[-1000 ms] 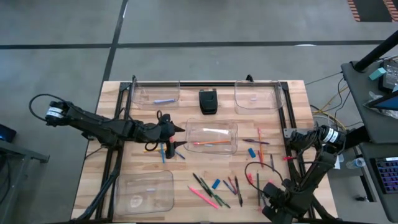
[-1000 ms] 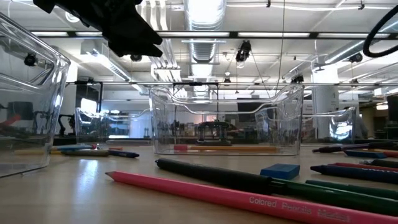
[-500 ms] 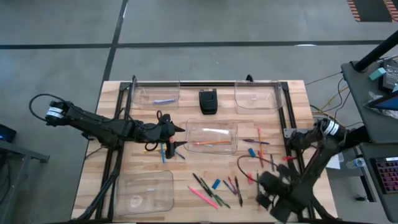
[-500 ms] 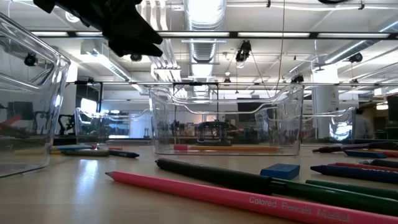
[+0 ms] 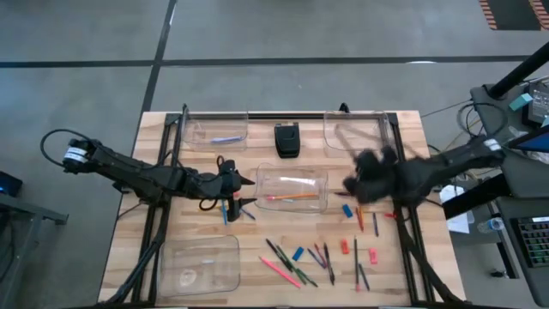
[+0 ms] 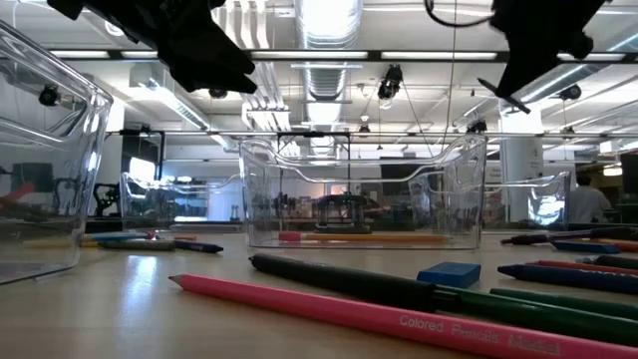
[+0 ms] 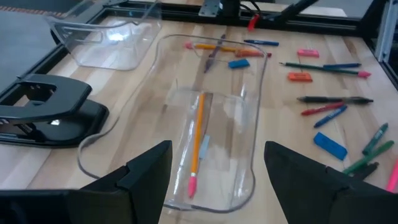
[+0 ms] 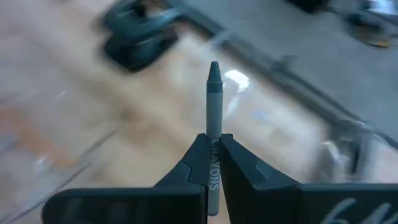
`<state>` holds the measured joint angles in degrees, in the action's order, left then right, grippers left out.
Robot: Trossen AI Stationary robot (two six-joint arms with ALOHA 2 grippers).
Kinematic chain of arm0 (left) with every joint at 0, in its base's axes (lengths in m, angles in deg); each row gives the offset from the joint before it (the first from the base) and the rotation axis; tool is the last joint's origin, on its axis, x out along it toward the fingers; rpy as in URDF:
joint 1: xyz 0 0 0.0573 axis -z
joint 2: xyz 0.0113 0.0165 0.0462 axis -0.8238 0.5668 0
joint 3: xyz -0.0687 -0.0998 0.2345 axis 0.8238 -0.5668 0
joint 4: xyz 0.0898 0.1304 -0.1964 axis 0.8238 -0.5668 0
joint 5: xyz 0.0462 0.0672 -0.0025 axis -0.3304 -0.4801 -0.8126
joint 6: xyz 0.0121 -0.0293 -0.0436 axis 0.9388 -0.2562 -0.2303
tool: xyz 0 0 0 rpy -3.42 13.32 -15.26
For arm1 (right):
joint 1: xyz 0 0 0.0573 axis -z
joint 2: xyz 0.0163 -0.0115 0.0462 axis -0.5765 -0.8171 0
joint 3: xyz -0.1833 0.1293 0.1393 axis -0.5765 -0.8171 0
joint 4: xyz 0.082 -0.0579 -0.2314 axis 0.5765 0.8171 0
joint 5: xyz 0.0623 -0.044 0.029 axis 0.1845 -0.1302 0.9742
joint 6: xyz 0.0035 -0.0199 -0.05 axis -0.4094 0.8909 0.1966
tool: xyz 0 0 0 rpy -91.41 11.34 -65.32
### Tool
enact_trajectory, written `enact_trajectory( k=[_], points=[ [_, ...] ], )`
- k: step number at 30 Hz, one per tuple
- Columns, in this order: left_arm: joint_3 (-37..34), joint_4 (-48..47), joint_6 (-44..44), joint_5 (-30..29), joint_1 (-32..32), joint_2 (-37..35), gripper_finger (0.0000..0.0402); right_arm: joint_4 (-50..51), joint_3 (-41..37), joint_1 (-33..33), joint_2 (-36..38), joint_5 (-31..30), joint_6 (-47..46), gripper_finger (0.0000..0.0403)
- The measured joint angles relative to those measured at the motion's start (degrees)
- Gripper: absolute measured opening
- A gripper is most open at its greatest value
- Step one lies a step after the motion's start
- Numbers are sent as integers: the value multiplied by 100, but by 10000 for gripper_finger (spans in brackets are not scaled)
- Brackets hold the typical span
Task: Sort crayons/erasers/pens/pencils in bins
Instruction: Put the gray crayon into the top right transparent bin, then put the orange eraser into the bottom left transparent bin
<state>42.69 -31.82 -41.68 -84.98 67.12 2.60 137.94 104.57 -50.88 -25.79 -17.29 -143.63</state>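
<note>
My right gripper [image 8: 213, 146] is shut on a dark grey crayon [image 8: 214, 99] and hovers, blurred, over the table just right of the middle bin [image 5: 292, 190]; the high view shows this gripper [image 5: 352, 184] too. An orange pencil [image 7: 197, 140] lies in that bin. My left gripper [image 5: 244, 187] waits open at the bin's left end, its fingers [image 7: 149, 171] apart with nothing between them. Loose pencils, pens and crayons [image 5: 309, 255] and blue and red erasers [image 5: 345, 246] lie on the table's near right part. My right gripper pinches the crayon's labelled rear half [image 8: 213, 169] between its two fingers. The crayon lies along the fingers and sticks out ahead of them, its pointed tip [image 8: 214, 67] forward. It is lifted clear of the table.
Clear bins stand at the far left [image 5: 214, 130], far right [image 5: 353, 133] and near left [image 5: 199, 262]. A small black box [image 5: 287, 139] sits between the two far bins. A few sticks [image 5: 230, 209] lie under my left gripper. Black frame rails [image 5: 396, 172] run along the table's sides.
My right gripper has risen from the table's near right corner and swung fast toward the far edge and the middle bin, turning as it went. One pink-red eraser it had covered now shows. My left gripper has kept still.
</note>
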Motion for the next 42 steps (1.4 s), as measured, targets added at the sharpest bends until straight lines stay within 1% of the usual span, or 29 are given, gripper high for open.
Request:
enact_trajectory(
  k=[2, 4, 6, 9, 12, 15, 16, 19, 21, 25, 30, 33, 35, 37, 39, 40, 42],
  points=[
    [0, 0, 4, -1, 7, -7, 242, -362, -267, 651, 424, -36, 546, 13],
    [1, 5, 7, -3, 7, -11, 242, -878, -540, 1276, 793, 98, 1224, 13],
    [0, 4, 49, -25, 5, -23, 242, -1427, -801, 1868, 1070, 398, 1864, 13],
    [0, 33, 180, -97, 3, -39, 242, -2276, -1179, 2732, 1251, 943, 2728, 13],
    [0, 37, 196, -174, 3, -39, 242, -3117, -1487, 3547, 1165, 1601, 3392, 13],
    [11, 57, 195, -182, 3, -46, 242, -3914, -1699, 4249, 891, 2209, 3956, 13],
    [29, 59, 195, -184, 3, -46, 242, -4130, -1729, 4462, 774, 2323, 4115, 13],
    [78, 60, 195, -189, -2, -59, 242, -4550, -1743, 4992, 391, 2413, 4491, 13],
    [108, 59, 198, -192, -2, -59, 242, -4634, -1690, 5264, 119, 2432, 4678, 20],
    [160, 59, 316, -195, -2, -59, 242, -4649, -1559, 5613, -399, 2480, 4994, 52],
    [184, 59, 315, -195, -4, -59, 242, -4683, -1391, 5889, -925, 2483, 5478, 99],
    [208, 60, 332, -199, -6, -59, 242, -4751, -1261, 5924, -1070, 2479, 5732, 121],
    [227, 58, 331, -199, -17, -59, 242, -4750, -1181, 5884, -1033, 2558, 5842, 132],
    [232, 55, 292, -204, -29, -59, 242, -4778, -1154, 5785, -850, 2890, 5881, 139],
    [234, -81, -60, -286, -56, -59, 242, -4792, -1158, 5656, -524, 3424, 5885, 142],
    [237, -257, -409, -369, -86, -53, 242, -4817, -1181, 5581, -327, 3706, 5886, 142],
    [274, -922, -1239, -454, -198, -48, 242, -4854, -1254, 5391, 88, 4182, 5840, 143]
  ],
)
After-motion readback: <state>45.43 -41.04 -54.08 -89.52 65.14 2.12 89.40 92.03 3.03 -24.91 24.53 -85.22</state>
